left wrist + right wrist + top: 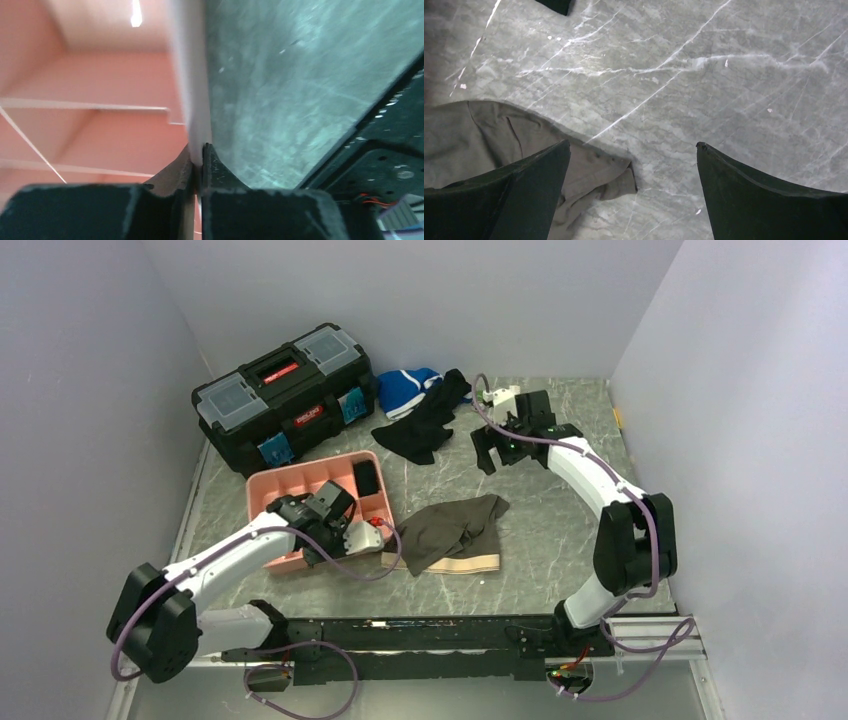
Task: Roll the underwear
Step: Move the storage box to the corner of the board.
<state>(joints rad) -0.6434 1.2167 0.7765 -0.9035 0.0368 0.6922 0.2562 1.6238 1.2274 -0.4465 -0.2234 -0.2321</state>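
The underwear (455, 528) lies crumpled on the marble table, dark grey-brown with its beige waistband (450, 564) toward the near edge. A corner of the underwear (484, 135) shows at the lower left of the right wrist view. My right gripper (489, 454) hovers open behind it, over bare table, with nothing between its fingers (633, 145). My left gripper (374, 536) is at the near side of the pink tray (300, 476). Its jaws are shut on the tray's thin side wall (192, 75), one finger inside the tray and one outside (201, 148).
A black toolbox (285, 395) stands at the back left. A plain black garment (420, 430) and a blue-and-white garment (405, 390) lie at the back centre. A black rolled item (366, 478) fills one tray compartment. Walls close in on both sides.
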